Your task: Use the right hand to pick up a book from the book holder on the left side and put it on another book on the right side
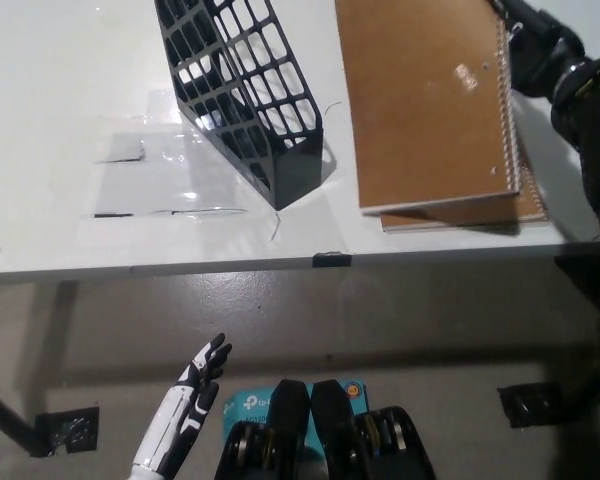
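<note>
Head view: the top book, brown and spiral-bound, is at the table's right end, above the lower book, which shows only as a strip along its near edge and near-right corner. The two are skewed, so the top one overhangs a little on the left. The black right hand sits at the top book's far right corner by the spiral; whether its fingers grip the book or have let go I cannot tell. The black mesh book holder stands tilted near the table's middle, just left of the books, and looks empty. The white left hand rests low below the table's front edge, fingers apart, holding nothing.

The risk, as I judge it: a later withdrawal that snags the spiral would drag the top book farther askew or toward the table's right edge, close by
</note>
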Robot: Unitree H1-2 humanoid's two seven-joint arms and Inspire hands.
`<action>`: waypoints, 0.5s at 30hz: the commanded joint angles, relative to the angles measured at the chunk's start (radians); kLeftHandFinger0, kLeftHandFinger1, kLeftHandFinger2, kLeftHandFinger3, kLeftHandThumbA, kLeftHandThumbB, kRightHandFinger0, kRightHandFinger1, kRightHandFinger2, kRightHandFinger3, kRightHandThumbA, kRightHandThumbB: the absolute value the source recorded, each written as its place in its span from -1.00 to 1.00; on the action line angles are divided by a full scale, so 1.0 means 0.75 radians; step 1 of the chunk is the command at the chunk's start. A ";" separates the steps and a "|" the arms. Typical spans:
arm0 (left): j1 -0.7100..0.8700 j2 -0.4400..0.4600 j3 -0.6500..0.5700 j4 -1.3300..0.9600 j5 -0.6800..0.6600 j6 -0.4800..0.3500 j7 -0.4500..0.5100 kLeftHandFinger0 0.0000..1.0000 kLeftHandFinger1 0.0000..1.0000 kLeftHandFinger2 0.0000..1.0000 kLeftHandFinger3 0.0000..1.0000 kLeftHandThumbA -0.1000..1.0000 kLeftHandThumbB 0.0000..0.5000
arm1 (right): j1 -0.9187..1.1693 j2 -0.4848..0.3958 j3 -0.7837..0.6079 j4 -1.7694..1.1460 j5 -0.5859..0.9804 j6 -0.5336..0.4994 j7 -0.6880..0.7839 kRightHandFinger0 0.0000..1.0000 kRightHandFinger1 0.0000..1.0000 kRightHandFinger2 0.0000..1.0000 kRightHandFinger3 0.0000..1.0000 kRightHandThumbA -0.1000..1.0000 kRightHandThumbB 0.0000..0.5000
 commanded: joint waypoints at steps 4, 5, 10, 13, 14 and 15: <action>0.004 0.006 0.000 -0.023 0.018 -0.027 0.006 1.00 1.00 1.00 1.00 1.00 0.16 | -0.158 -0.088 0.047 0.157 -0.076 -0.217 0.090 -1.00 -0.71 0.54 1.00 -1.00 -0.57; 0.005 0.007 0.001 -0.025 0.016 -0.027 0.005 1.00 1.00 1.00 1.00 1.00 0.15 | -0.158 -0.093 0.054 0.170 -0.085 -0.230 0.089 -1.00 -0.70 0.55 1.00 -1.00 -0.61; 0.009 0.004 0.001 -0.018 0.004 -0.030 0.001 1.00 1.00 1.00 1.00 1.00 0.15 | -0.166 -0.113 0.070 0.223 -0.112 -0.278 0.098 -1.00 -0.77 0.47 1.00 -1.00 -0.65; 0.008 0.005 0.002 -0.019 0.010 -0.027 0.004 1.00 1.00 1.00 1.00 1.00 0.14 | -0.168 -0.128 0.088 0.239 -0.138 -0.309 0.105 -1.00 -0.78 0.49 1.00 -1.00 -0.63; 0.009 0.006 0.003 -0.021 0.009 -0.026 0.004 1.00 1.00 1.00 1.00 1.00 0.14 | -0.170 -0.130 0.091 0.240 -0.144 -0.311 0.095 -1.00 -0.76 0.53 1.00 -1.00 -0.60; 0.010 0.007 0.004 -0.023 0.006 -0.025 0.003 1.00 1.00 1.00 1.00 1.00 0.14 | -0.173 -0.133 0.095 0.239 -0.151 -0.308 0.083 -1.00 -0.76 0.56 1.00 -1.00 -0.60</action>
